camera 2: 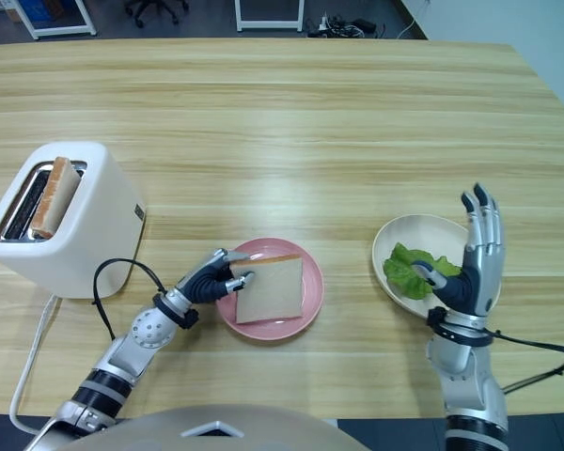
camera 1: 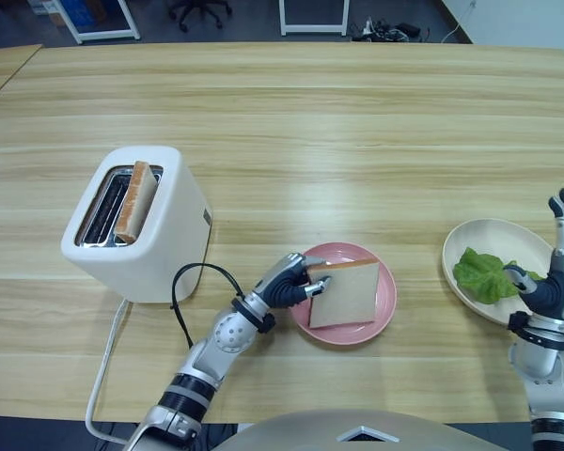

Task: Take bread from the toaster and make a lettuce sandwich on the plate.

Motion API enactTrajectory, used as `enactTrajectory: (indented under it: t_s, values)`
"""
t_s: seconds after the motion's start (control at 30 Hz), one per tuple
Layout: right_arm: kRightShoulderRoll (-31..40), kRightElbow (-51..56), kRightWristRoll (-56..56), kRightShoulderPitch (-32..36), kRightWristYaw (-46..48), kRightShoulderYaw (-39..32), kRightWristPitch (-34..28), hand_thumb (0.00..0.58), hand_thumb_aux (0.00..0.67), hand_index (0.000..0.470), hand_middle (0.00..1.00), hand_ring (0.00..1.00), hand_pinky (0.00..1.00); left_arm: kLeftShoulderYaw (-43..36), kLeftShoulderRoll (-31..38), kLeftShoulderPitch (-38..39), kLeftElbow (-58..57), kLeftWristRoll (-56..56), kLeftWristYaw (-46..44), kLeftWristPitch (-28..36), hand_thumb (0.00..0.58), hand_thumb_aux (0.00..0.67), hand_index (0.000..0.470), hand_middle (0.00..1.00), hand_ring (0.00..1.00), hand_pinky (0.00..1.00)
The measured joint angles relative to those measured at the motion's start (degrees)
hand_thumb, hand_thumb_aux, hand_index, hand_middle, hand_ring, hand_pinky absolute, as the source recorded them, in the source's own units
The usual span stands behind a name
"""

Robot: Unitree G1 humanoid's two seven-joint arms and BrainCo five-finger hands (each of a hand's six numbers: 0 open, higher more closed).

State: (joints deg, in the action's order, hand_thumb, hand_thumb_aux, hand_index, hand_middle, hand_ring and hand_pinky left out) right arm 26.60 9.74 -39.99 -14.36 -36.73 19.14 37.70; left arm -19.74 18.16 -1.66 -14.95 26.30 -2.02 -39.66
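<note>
A white toaster [camera 1: 160,249] stands at the left with one bread slice [camera 1: 136,200] upright in its right slot. A second bread slice [camera 1: 350,294] lies on the pink plate [camera 1: 387,303] at centre front. My left hand [camera 1: 287,282] is at the plate's left rim, its fingers pinched on that slice's left edge. A green lettuce leaf [camera 1: 484,274] rests on a beige plate [camera 1: 496,235] at the right. My right hand [camera 2: 475,268] is upright at the beige plate's near right rim, fingers spread and holding nothing, its thumb close to the leaf.
A black cord [camera 1: 190,287] loops from my left forearm toward my left wrist. A white cable [camera 1: 108,362] runs to the table's front edge. Bare wooden tabletop [camera 1: 338,132] stretches behind the plates.
</note>
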Motion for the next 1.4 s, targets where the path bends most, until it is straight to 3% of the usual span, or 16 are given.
enactTrajectory:
  t_s: [0.17,0.2,0.3,0.37,0.4,0.47,0.5,0.53,0.57,0.8,0.83,0.87,0.9,0.97,1.07,1.4]
  values:
    - [8.9,10.7,-8.8,0.0,-4.8,0.1,-11.1,0.0,0.0,0.0,0.0,0.0,0.0,-1.3,3.0,-1.6,-3.0,12.8,9.0,-2.9,0.58,0.67,0.47,1.0,1.0,1.0]
    - [10.3,12.5,-9.8,0.4,-5.0,-0.6,-13.2,0.0,0.0,0.0,0.0,0.0,0.0,-1.2,3.2,-1.7,-2.9,15.2,11.1,-2.6,0.58,0.67,0.47,0.94,0.94,0.94]
    - [13.9,18.0,-11.8,2.7,-3.7,-4.1,-17.7,0.0,0.0,0.0,0.0,0.0,0.0,-1.1,4.3,-1.4,-0.7,20.9,16.0,-0.7,0.58,0.67,0.47,0.62,0.62,0.62]
    - [15.6,21.6,-12.5,4.6,-1.4,-7.7,-19.3,0.0,0.0,0.0,0.0,0.0,0.0,-0.7,5.5,-0.8,3.2,24.5,18.7,1.0,0.554,0.528,0.37,0.0,0.0,0.0]
    - [16.0,22.3,-12.5,4.8,-0.9,-9.0,-19.7,0.0,0.0,0.0,0.0,0.0,0.0,-0.5,5.6,-0.3,4.9,25.2,19.4,1.6,0.485,0.399,0.28,0.0,0.0,0.0]
    - [16.7,23.1,-12.3,5.2,-0.1,-10.8,-20.1,0.0,0.0,0.0,0.0,0.0,0.0,-0.4,5.9,0.9,7.8,26.7,20.6,2.8,0.363,0.26,0.182,0.0,0.0,0.0]
    - [17.1,23.1,-12.0,5.1,0.5,-11.7,-20.2,0.0,0.0,0.0,0.0,0.0,0.0,-0.4,6.5,1.6,9.3,27.6,20.7,3.5,0.223,0.145,0.101,0.0,0.0,0.0]
    - [17.5,23.1,-11.7,5.1,1.3,-12.6,-20.1,0.0,0.0,0.0,0.0,0.0,0.0,-0.3,7.4,2.4,10.8,28.5,20.8,4.1,0.031,0.018,0.013,0.0,0.0,0.0]
    - [17.9,23.2,-11.7,5.1,2.3,-13.7,-20.2,0.0,0.0,0.0,0.0,0.0,0.0,0.0,7.9,3.4,12.7,29.2,21.0,4.7,0.0,0.0,0.0,0.0,0.0,0.0]
    - [19.4,20.8,-10.0,2.5,4.4,-15.4,-21.6,0.0,0.0,0.0,0.0,0.0,0.0,0.2,9.5,5.6,18.7,29.4,21.2,5.8,0.0,0.0,0.0,0.0,0.0,0.0]
    - [19.6,20.1,-9.8,1.9,4.8,-15.4,-21.9,0.183,0.116,0.081,0.0,0.0,0.0,0.2,9.7,5.7,19.0,29.4,21.2,5.9,0.0,0.0,0.0,0.0,0.0,0.0]
    - [19.8,19.4,-9.5,1.4,5.0,-15.5,-22.2,0.489,0.405,0.284,0.0,0.0,0.0,0.2,9.8,5.7,19.1,29.3,21.2,5.9,0.0,0.0,0.0,0.0,0.0,0.0]
    - [19.9,18.8,-9.3,1.0,5.4,-15.5,-22.5,0.547,0.51,0.358,0.0,0.0,0.0,0.4,9.9,5.9,19.5,29.3,21.2,6.0,0.0,0.0,0.0,0.0,0.0,0.0]
    - [20.1,17.7,-9.1,0.7,5.7,-15.8,-22.9,0.573,0.599,0.42,0.0,0.0,0.0,0.9,10.0,6.2,20.2,29.3,21.3,6.3,0.0,0.0,0.0,0.0,0.0,0.0]
    - [20.3,16.1,-8.5,0.4,6.2,-16.1,-23.7,0.58,0.67,0.47,0.0,0.0,0.0,2.0,10.2,6.6,20.9,29.2,21.5,6.8,0.0,0.0,0.0,0.0,0.0,0.0]
    - [20.6,12.3,-8.1,-1.1,4.3,-16.5,-24.8,0.58,0.67,0.47,0.0,0.0,0.0,3.5,10.3,8.4,21.3,28.8,22.5,7.2,0.0,0.0,0.0,0.0,0.0,0.0]
